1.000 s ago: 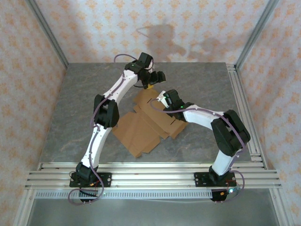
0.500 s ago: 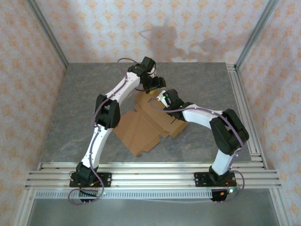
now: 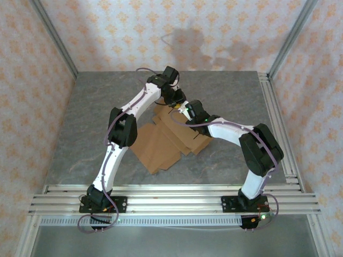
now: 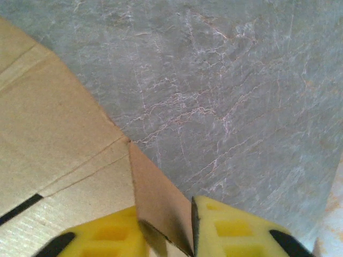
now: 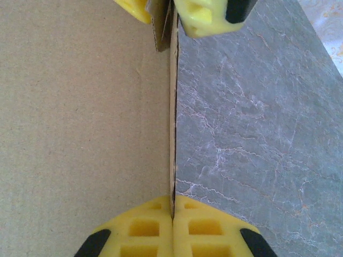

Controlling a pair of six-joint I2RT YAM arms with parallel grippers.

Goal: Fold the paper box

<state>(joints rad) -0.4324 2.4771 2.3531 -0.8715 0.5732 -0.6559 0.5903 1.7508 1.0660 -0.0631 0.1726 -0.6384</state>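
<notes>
The box (image 3: 161,147) lies mostly flat, mid-bench (image 3: 75,134). Its far flap is held upright, pinched by the left hand (image 4: 165,227) and the right hand (image 5: 172,225) close together. Wall-raising seems in hand; next, firm creasing along the score is called for.

the paper box (image 3: 163,147) is a plain brown, creased die-cut cardboard sheet, lying mostly flat at the middle of the grey table (image 3: 86,118), its far flap raised on edge.
</notes>
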